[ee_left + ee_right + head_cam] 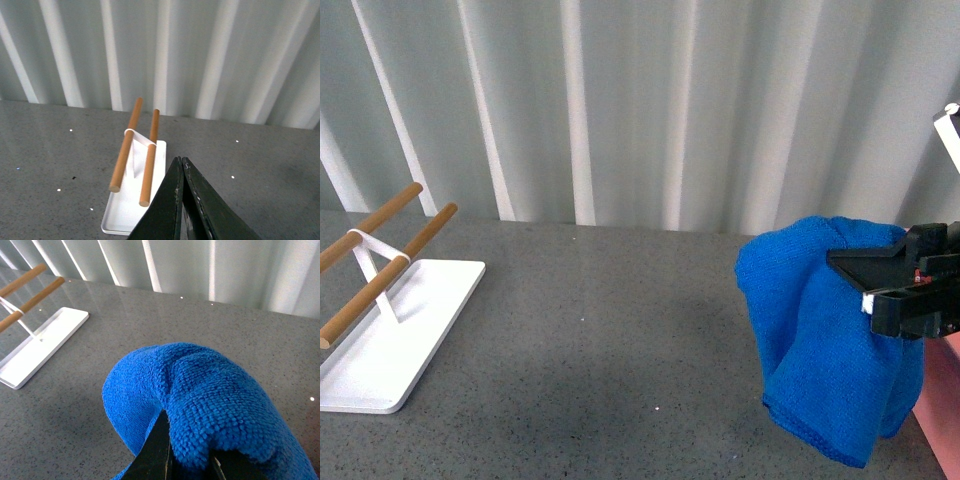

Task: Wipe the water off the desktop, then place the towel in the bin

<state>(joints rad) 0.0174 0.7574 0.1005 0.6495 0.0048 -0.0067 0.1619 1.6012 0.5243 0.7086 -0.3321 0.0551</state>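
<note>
My right tool point(852, 282) is clamped on the bunched towel point(820, 370), held above the surface point(620, 340) just beside the bin point(946, 405), so I judge the wiping done and only the drop into it left; my left tool point(181, 165) is closed and empty

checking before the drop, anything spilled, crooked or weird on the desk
Nothing stands out. The towel hangs bunched in the right claw above the desktop, near the bin. The desktop looks dry, and the rack stands upright with both rods bare.
</note>
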